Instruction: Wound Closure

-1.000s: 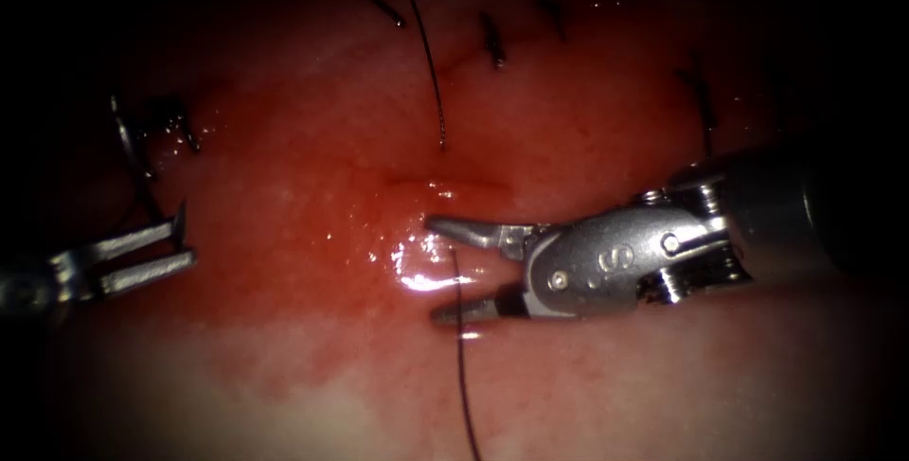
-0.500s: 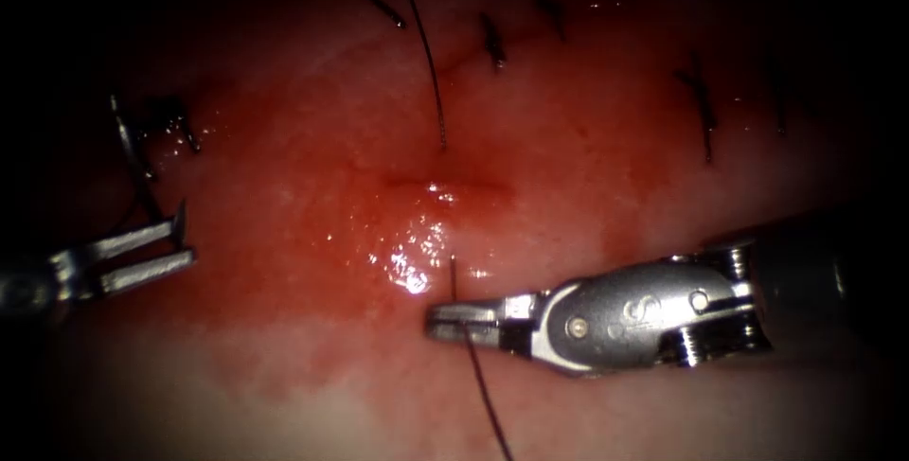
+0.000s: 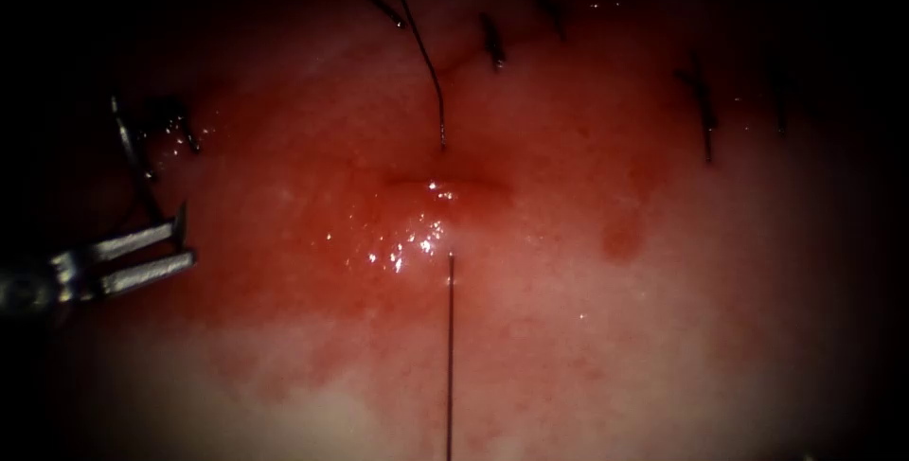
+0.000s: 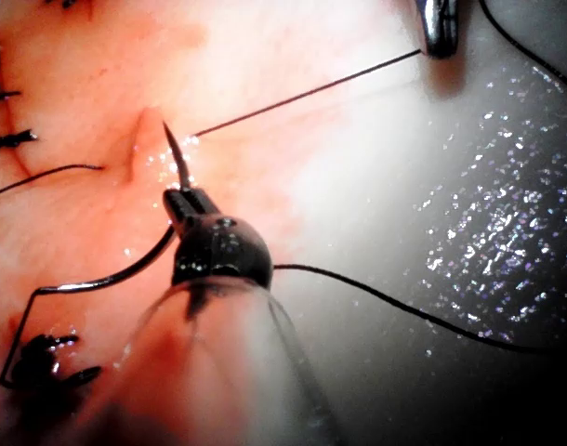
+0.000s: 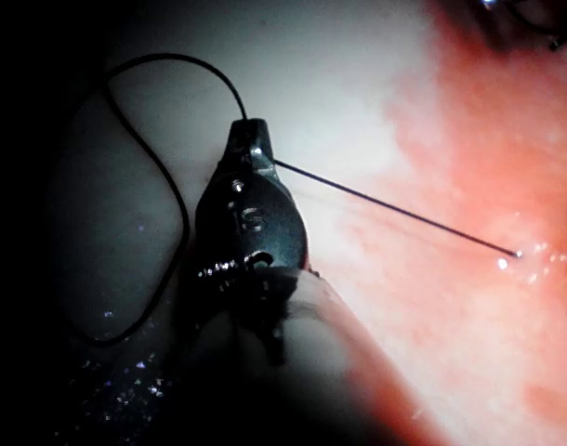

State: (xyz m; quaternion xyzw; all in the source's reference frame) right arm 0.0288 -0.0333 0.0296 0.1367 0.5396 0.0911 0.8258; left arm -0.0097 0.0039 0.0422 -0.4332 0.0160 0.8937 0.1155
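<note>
Tissue (image 3: pixel 568 328) has a row of dark finished stitches (image 3: pixel 492 43) along the far side, so a good part of the closing looks done, I'd say. The cut (image 3: pixel 445 184) in the middle is a short wet slit with red fluid (image 3: pixel 407 253) around it, and thread (image 3: pixel 450 347) comes out just below it, pulled straight and taut. Right end effector (image 5: pixel 251 130) is clamped shut on that thread, off the tissue's near edge. Left end effector (image 4: pixel 183 200), left of the cut, grips the needle (image 4: pixel 175 153) near its pointed end; the needle is out of the tissue. No knot on this stitch yet.
</note>
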